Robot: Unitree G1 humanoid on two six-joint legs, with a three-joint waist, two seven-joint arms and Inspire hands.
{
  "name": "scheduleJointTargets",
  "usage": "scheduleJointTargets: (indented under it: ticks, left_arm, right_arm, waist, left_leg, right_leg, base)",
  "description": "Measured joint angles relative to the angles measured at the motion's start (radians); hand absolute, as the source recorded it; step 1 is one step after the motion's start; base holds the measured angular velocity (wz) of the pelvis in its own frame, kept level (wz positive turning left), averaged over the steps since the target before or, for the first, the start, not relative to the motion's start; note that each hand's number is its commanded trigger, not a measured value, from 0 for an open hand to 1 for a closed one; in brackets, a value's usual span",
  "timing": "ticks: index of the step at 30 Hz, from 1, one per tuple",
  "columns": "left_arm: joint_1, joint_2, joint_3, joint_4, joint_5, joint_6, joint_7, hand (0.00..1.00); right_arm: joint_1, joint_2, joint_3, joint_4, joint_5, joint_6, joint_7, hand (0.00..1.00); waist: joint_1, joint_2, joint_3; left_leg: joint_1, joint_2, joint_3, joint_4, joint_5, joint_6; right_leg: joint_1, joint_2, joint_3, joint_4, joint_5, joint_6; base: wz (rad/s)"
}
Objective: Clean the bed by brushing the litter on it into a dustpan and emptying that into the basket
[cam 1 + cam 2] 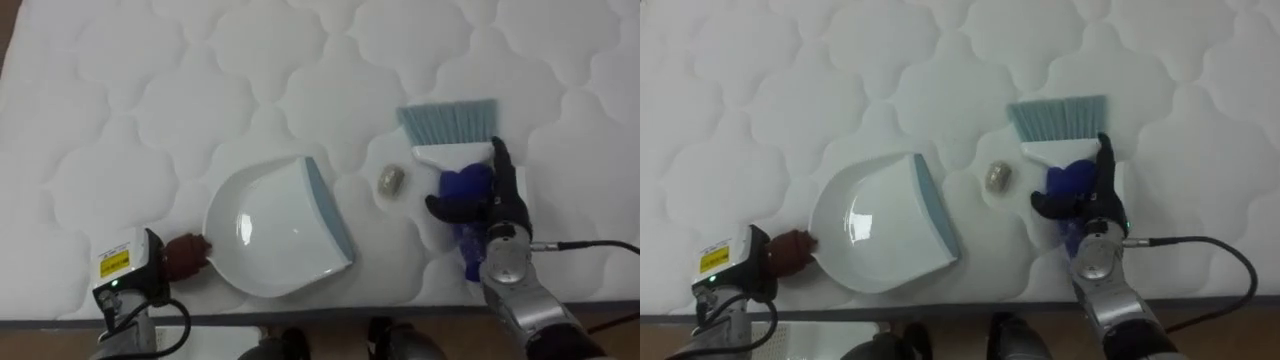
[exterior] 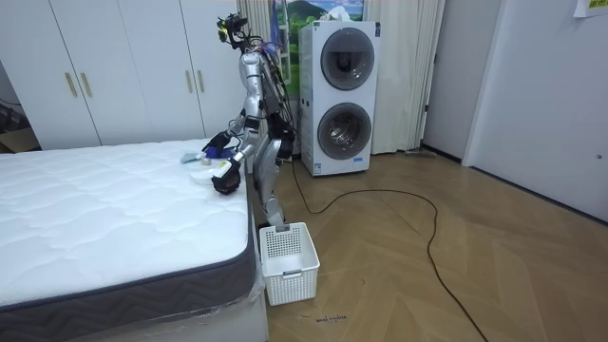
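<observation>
On mattress (image 1: 150, 80): r. hand (image 1: 506, 200) tight round brush (image 1: 450, 125); l. hand (image 1: 150, 265) at dustpan (image 1: 270, 230), grip unclear.

white wardrobes (image 2: 123, 66), stacked laundry machines (image 2: 340, 100), herringbone wood floor (image 2: 456, 256), white plastic basket (image 2: 288, 256)

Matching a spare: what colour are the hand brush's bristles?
Light blue-grey bristles, clearest in the left eye view.

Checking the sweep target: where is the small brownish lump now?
The lump lies on the mattress, right of centre in the eye views, between the dustpan's lip and the brush.
</observation>
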Motion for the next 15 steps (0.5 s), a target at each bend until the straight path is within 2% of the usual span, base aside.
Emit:
scheduleJointTargets:
  ticks: [4,11,15]
  left_arm:
    - [0.001,0.001,0.000,-0.008,-0.012,0.001,0.000,1.00]
    - [0.002,0.003,-0.002,-0.033,-0.014,0.004,-0.012,1.00]
    - [0.004,0.003,-0.002,-0.037,-0.013,0.004,-0.012,1.00]
  right_arm:
    - [-0.001,-0.003,0.000,0.012,-0.013,-0.001,0.004,0.00]
    - [-0.012,-0.003,0.003,0.080,-0.034,-0.025,0.015,0.00]
    - [-0.018,-0.003,0.007,0.095,-0.038,-0.023,0.014,0.00]
  waist:
    - [0.003,0.002,-0.0003]
    - [-0.002,0.005,-0.0016]
    - [-0.001,0.005,-0.0018]
  left_leg:
    - [-0.003,0.001,-0.003,0.001,0.000,-0.001]
    - [-0.005,0.000,-0.011,0.012,-0.001,-0.001]
    - [0.000,0.000,-0.011,0.005,0.000,-0.001]
  right_leg:
    - [-0.002,0.000,-0.009,0.001,0.000,0.000]
    - [0.002,-0.002,-0.018,0.005,0.000,0.000]
    - [0.008,-0.001,-0.020,0.005,0.000,-0.001]
  base:
    - [0.01]
    - [0.03]
    - [0.00]
